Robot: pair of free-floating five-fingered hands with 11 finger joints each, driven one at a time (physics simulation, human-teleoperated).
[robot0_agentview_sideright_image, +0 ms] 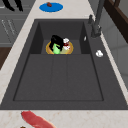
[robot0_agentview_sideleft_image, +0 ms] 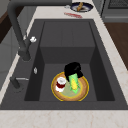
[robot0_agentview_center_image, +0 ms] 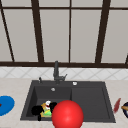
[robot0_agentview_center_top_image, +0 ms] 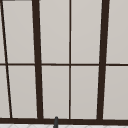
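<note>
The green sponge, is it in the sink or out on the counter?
In the sink. The sponge lies on a plate at the basin's bottom, with a black hand on it and a small cup beside it.

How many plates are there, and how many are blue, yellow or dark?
Blue plate: 1
Yellow plate, in the sink under the hand: 1
Dark plate: 1
Total: 3

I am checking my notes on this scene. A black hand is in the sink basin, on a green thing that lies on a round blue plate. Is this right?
Not quite: the plate under the hand and the green thing is brown with a yellow rim, not blue, as the left side view shows. The blue plate lies on the counter left of the sink. The rest is right.
</note>
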